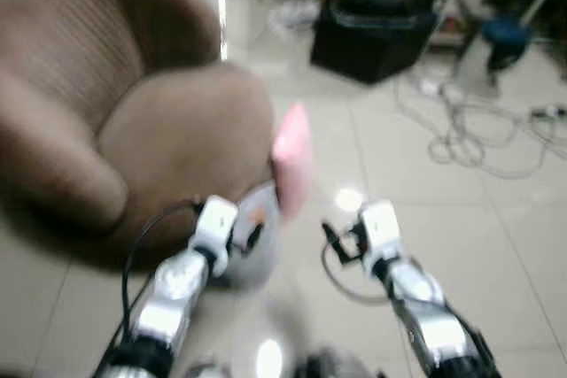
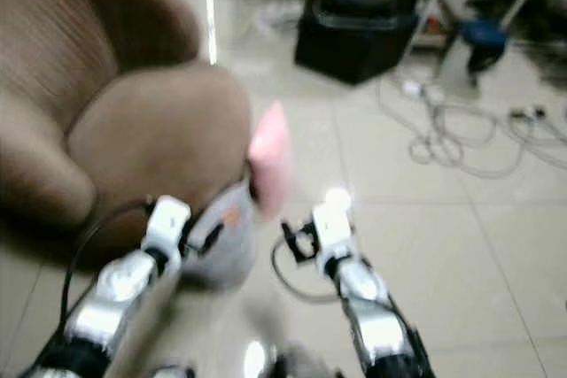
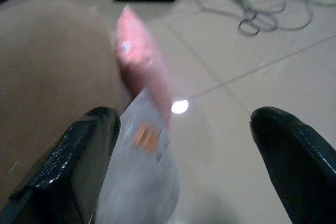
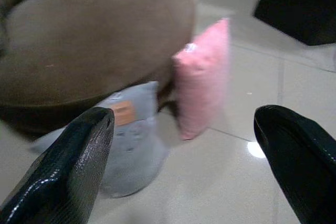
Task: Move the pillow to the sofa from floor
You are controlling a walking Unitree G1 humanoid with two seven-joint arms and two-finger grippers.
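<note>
A pink pillow point(image 1: 292, 152) stands on edge on the tiled floor, leaning against the front of the brown sofa point(image 1: 177, 139). A grey pillow point(image 4: 131, 140) with an orange label lies on the floor beside it, also at the sofa's base. My left gripper point(image 3: 184, 119) is open well above and short of the grey pillow, with the pink pillow point(image 3: 139, 56) ahead of it. A little to the right of both pillows, my right gripper point(image 4: 184, 114) is open and holds nothing. The head views are blurred.
A black box point(image 1: 372, 37) stands on the floor behind the pillows. Loose white cables point(image 1: 469, 130) sprawl at the right, near a blue object point(image 1: 505, 33) and some metal legs. Bare tiles lie to the right of the pillows.
</note>
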